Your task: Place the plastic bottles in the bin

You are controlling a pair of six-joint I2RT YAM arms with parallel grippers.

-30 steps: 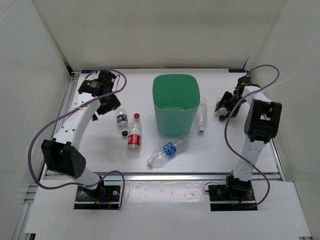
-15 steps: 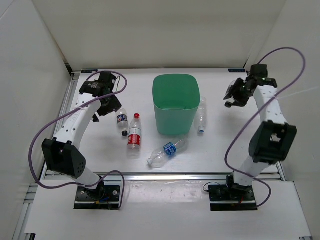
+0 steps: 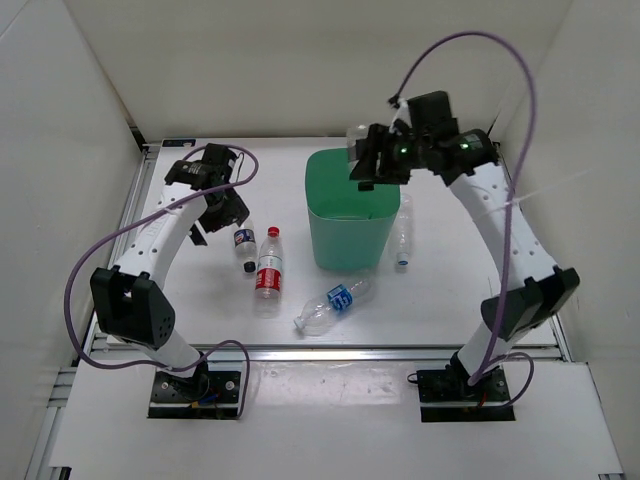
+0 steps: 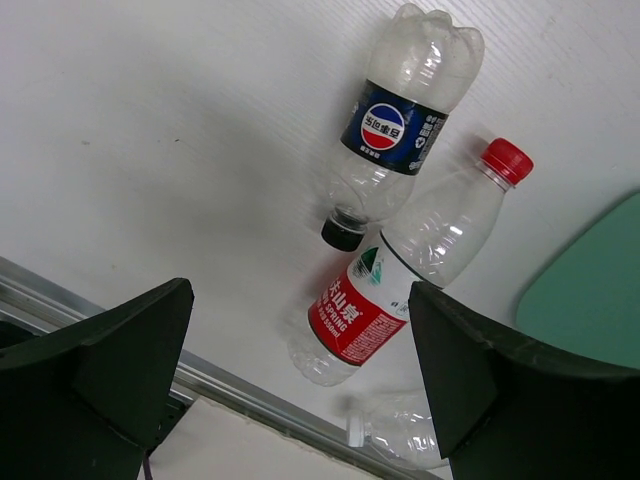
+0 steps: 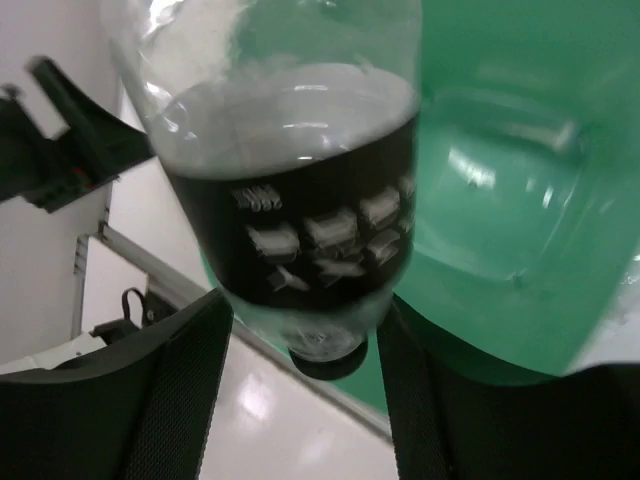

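My right gripper (image 3: 368, 160) is shut on a clear bottle with a dark label (image 5: 300, 200) and holds it over the green bin (image 3: 350, 215), above its far rim; the bin's inside shows in the right wrist view (image 5: 520, 200). My left gripper (image 3: 212, 228) is open and empty above the table, left of a blue-labelled, black-capped bottle (image 3: 243, 243) (image 4: 400, 130) and a red-labelled, red-capped bottle (image 3: 269, 270) (image 4: 400, 280). A blue-labelled, white-capped bottle (image 3: 335, 303) lies in front of the bin. A clear bottle (image 3: 403, 232) lies to the right of the bin.
White walls close the table on the left, back and right. A metal rail (image 3: 330, 352) runs along the near edge. The purple cable (image 3: 470, 50) of the right arm loops high above the bin.
My right arm has swung from the far right of the table leftwards to over the bin, carrying the dark-labelled bottle. My left gripper has shifted slightly towards the near side.
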